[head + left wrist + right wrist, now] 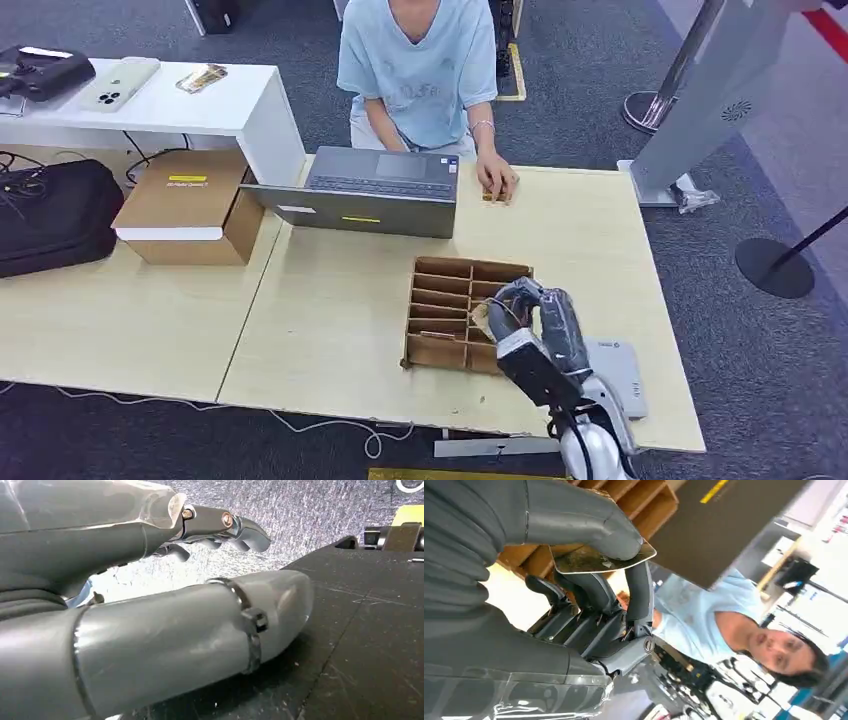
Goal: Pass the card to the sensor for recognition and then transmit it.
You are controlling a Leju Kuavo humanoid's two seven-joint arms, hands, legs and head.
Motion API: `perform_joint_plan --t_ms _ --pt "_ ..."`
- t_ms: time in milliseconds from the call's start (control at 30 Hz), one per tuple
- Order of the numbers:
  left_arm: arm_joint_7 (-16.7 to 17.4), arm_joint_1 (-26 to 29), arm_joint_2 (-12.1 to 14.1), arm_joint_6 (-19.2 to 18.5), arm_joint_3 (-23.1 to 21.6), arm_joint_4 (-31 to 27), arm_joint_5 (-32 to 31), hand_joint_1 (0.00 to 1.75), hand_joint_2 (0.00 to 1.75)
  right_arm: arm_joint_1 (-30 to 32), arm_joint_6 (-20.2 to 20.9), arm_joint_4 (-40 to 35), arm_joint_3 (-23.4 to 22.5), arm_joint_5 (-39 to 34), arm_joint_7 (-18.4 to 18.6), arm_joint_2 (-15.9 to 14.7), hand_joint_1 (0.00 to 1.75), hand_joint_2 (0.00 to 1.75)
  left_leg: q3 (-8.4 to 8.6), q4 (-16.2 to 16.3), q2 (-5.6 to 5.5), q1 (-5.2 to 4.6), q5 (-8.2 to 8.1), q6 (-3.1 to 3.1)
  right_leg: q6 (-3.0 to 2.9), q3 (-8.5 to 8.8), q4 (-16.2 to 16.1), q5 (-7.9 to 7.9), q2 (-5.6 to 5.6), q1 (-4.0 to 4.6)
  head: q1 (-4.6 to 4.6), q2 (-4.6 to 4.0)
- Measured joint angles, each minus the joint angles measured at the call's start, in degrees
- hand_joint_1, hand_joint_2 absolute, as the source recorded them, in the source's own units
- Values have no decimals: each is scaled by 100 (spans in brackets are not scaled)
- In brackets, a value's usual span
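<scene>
Right hand (530, 305) is hovering over the right end of the divided cardboard box (445, 300) on the wooden surface (330, 320). In the right wrist view it is pinching a card (599, 560) between thumb (589, 522) and a finger. A grey sensor pad (618, 372) is lying just right of the hand. Left hand (150, 605) is hanging over grey carpet, holding nothing, fingers loosely curled yet apart. A person (420, 70) is sitting behind a laptop (375, 190), one hand resting on the surface.
</scene>
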Motion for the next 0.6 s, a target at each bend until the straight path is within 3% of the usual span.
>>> perform_joint_plan --t_ms 167,267,600 --pt "-35 -22 0 -57 0 0 -50 0 0 -72 -255 -218 94 70 -279 0 175 175 0 0 0 0 0 0 0 0 0 0 0 0 0 0" --pt "-81 -37 -4 -105 0 0 -92 0 0 -238 -560 -306 223 466 -369 -2 175 175 1 0 2 0 0 0 -1 0 1 1 3 0 2 0" --pt "-173 -90 -9 -197 0 -2 -195 0 0 -856 -966 -369 753 1404 -201 -94 175 175 2 0 4 0 2 -2 -1 1 4 3 10 0 0 0"
